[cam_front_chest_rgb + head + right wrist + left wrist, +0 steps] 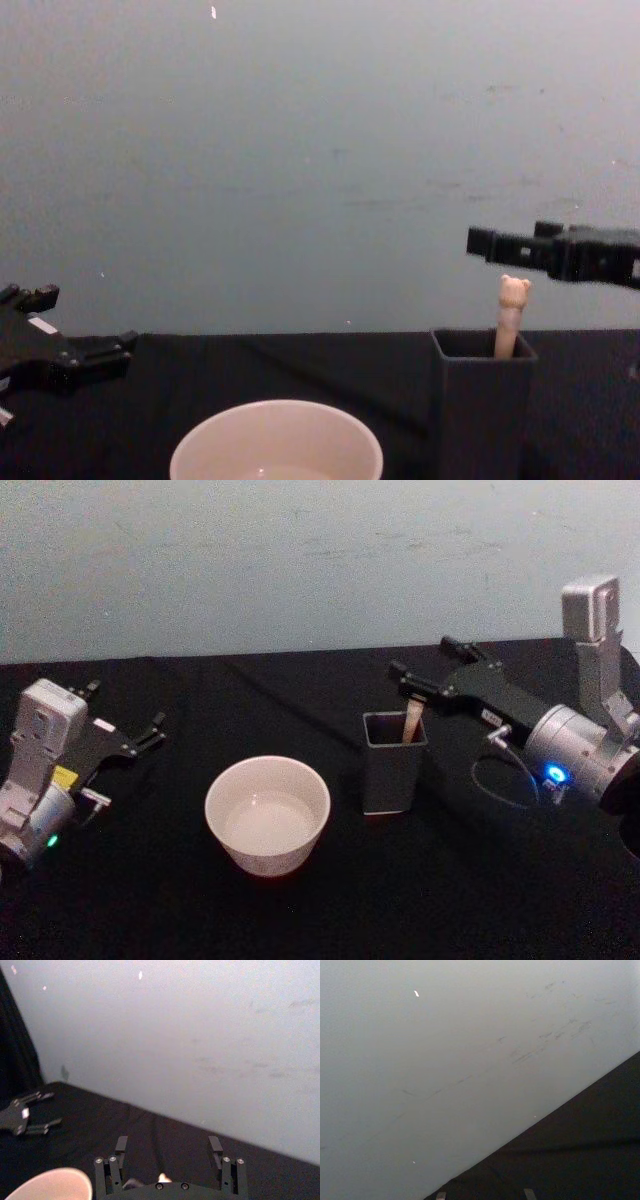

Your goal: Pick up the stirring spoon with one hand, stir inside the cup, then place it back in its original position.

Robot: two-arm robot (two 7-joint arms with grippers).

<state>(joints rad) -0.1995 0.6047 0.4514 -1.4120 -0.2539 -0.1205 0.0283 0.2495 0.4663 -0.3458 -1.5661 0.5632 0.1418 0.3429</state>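
The stirring spoon [413, 723] stands in the dark grey square holder [393, 762], its original position, with its bear-head top [514, 290] sticking out above the rim. In the right wrist view the spoon's tip [162, 1178] shows just above the gripper's base. My right gripper [422, 655] hovers open just above and behind that top, touching nothing. Both its fingers [121, 1145] are spread wide. The cream-white cup [267, 815] sits left of the holder [482, 400]. My left gripper [128, 720] rests open at the table's left side, far from the cup [276, 445].
A black cloth [330, 910] covers the table and a pale wall [300, 560] rises behind it. A thin cable [500, 780] loops beside the right arm's wrist. Open cloth lies in front of the cup and holder.
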